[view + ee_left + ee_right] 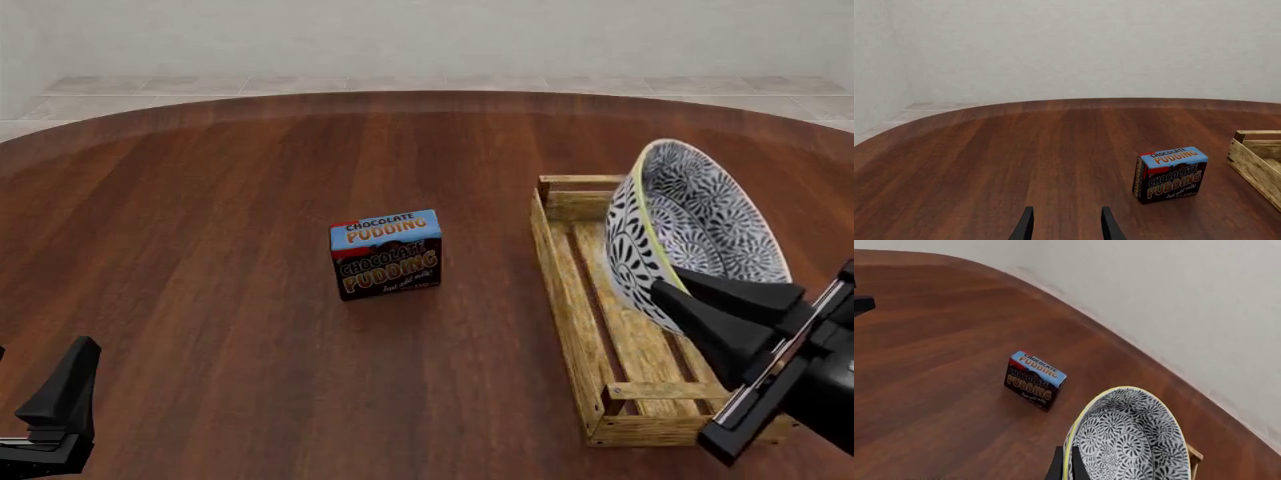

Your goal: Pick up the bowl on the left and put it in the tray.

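Note:
The blue-and-white floral bowl [694,225] with a yellowish rim hangs tipped on its edge over the tray [566,300], a long crate of light wooden slats at the right of the table. My right gripper [663,284] is shut on the bowl's lower rim, one finger inside and one outside. In the right wrist view the bowl [1127,435] fills the lower part, with the gripper [1065,466] clamped on its rim. My left gripper [43,352] stands open and empty at the near left, its fingers [1026,224] apart over bare wood.
A chocolate pudding box [386,253] stands upright on the dark wooden table, left of the tray; it also shows in the left wrist view [1170,174] and the right wrist view [1034,380]. The tray's corner [1254,160] lies beyond it.

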